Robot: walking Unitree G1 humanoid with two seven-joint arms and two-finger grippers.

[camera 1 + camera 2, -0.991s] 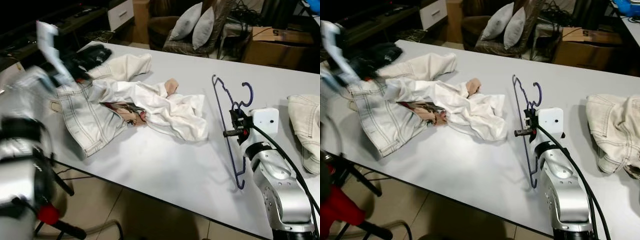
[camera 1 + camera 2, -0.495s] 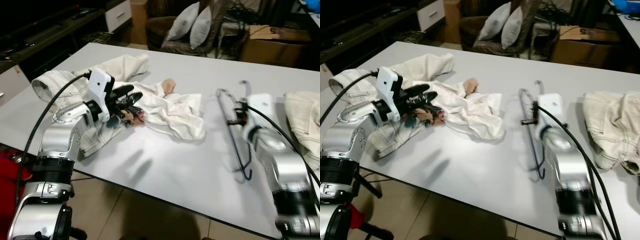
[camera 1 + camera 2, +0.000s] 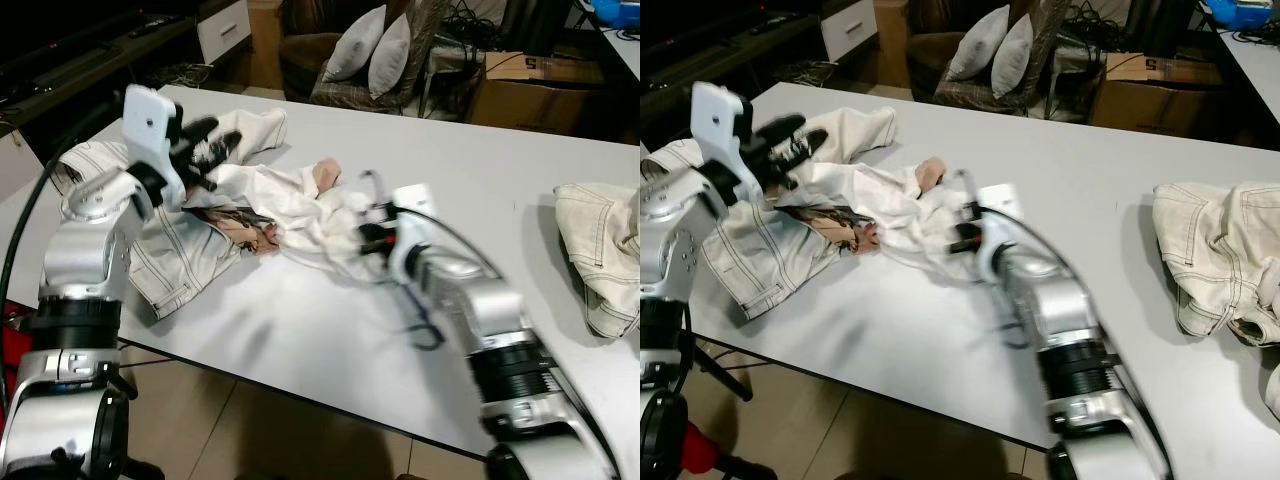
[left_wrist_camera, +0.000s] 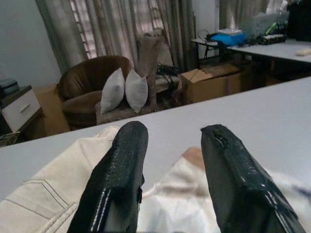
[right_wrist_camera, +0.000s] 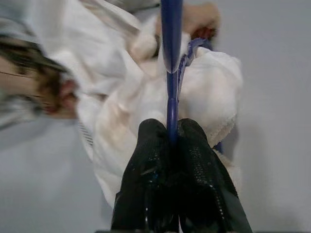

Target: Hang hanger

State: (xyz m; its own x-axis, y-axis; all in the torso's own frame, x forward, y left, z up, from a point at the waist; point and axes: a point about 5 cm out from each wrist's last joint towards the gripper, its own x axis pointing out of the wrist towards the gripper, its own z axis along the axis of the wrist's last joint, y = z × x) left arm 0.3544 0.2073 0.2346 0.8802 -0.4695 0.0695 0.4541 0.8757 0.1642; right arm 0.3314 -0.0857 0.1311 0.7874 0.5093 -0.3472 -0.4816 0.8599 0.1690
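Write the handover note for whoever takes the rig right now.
Right gripper: shut on the blue hanger, held over the white garment on the table; head views are blurred there.
Left gripper: open, raised above the jeans at the pile's left end, holding nothing.
Done: hanger picked up.
Left: get the garment onto the hanger, then hang it. More jeans lie at the table's right.
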